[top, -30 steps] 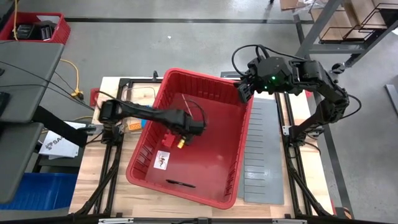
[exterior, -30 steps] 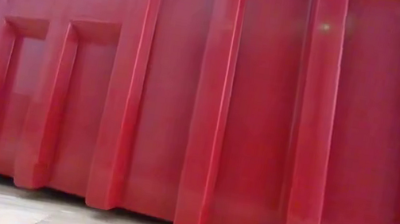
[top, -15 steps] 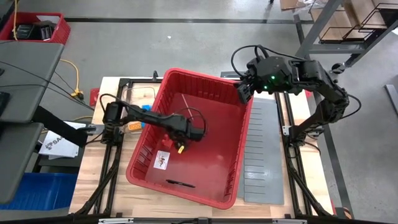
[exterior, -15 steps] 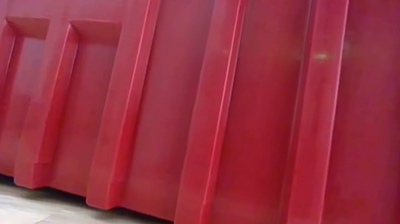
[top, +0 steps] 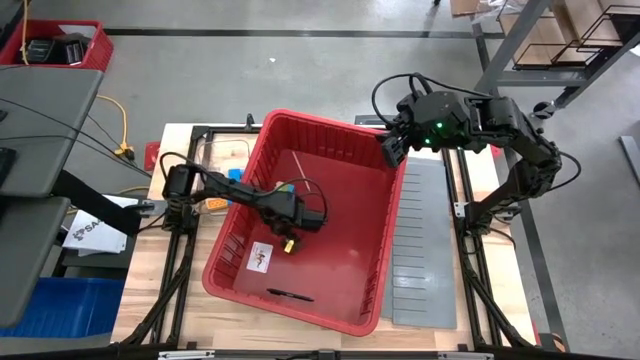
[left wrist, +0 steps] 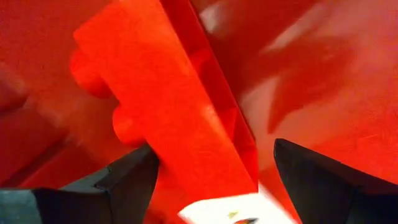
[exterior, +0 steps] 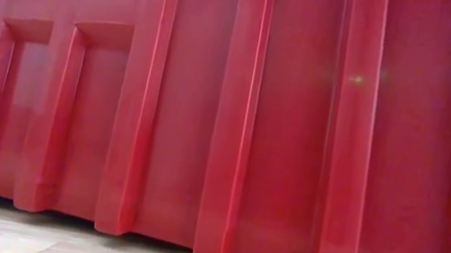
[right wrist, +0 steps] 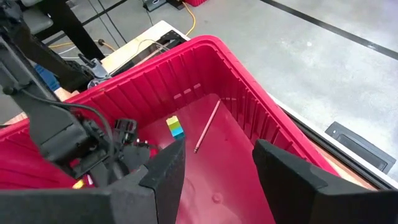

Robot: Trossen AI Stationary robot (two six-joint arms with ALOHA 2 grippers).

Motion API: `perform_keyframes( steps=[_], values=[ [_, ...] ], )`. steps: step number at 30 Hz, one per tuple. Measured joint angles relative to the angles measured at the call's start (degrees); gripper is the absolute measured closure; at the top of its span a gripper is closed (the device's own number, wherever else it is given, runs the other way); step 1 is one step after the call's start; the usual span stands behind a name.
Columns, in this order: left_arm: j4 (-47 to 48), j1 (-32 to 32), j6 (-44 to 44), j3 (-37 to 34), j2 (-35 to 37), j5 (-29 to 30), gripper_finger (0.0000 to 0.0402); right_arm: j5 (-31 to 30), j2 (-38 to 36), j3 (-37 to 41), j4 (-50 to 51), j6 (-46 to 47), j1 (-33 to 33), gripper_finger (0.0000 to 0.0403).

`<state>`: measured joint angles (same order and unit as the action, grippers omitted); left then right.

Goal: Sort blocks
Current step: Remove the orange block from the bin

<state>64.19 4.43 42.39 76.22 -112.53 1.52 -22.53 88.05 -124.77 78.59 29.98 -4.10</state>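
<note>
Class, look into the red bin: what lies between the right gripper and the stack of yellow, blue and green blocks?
The right wrist view shows a thin pencil-like stick on the bin floor, between the right gripper and the block stack.

Both arms: matte black, jointed links with boxy housings. Left arm: slim black links, thin black cable looped along the forearm. Right arm: bulkier wrist block, small green indicator light, black cables arching over the joints. Right gripper: two broad, flat dark fingers with angled edges.
</note>
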Motion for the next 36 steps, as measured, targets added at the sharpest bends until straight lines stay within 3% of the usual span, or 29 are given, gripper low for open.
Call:
perform_keyframes(
  steps=[9, 12, 21, 27, 36],
  values=[
    [-1.1, 0.0, -0.4, 9.9, 0.0, 1.3, 0.0092, 0.0, 0.0, 0.0, 0.0, 0.8, 0.0, 0.0217],
    [-1.4, 0.0, 2.1, 12.9, 0.1, 5.0, 0.0092, 0.0, 0.0, 0.0, 0.0, 1.1, 0.0, 0.0217],
    [9.0, -1.3, 12.5, 10.9, 0.1, 10.4, 0.0092, 1.1, 0.0, 0.0, 0.0, 1.0, 0.0, 0.0217],
    [-1.0, -2.2, 15.7, 5.4, 0.4, 3.5, 0.0092, 1.1, 0.0, 0.0, 0.0, 0.6, 0.0, 0.0217],
    [-5.7, -3.0, 17.4, 5.3, 2.9, 0.3, 0.0092, 1.4, 0.0, 0.0, 1.0, -0.5, 0.0, 0.0217]
  ],
)
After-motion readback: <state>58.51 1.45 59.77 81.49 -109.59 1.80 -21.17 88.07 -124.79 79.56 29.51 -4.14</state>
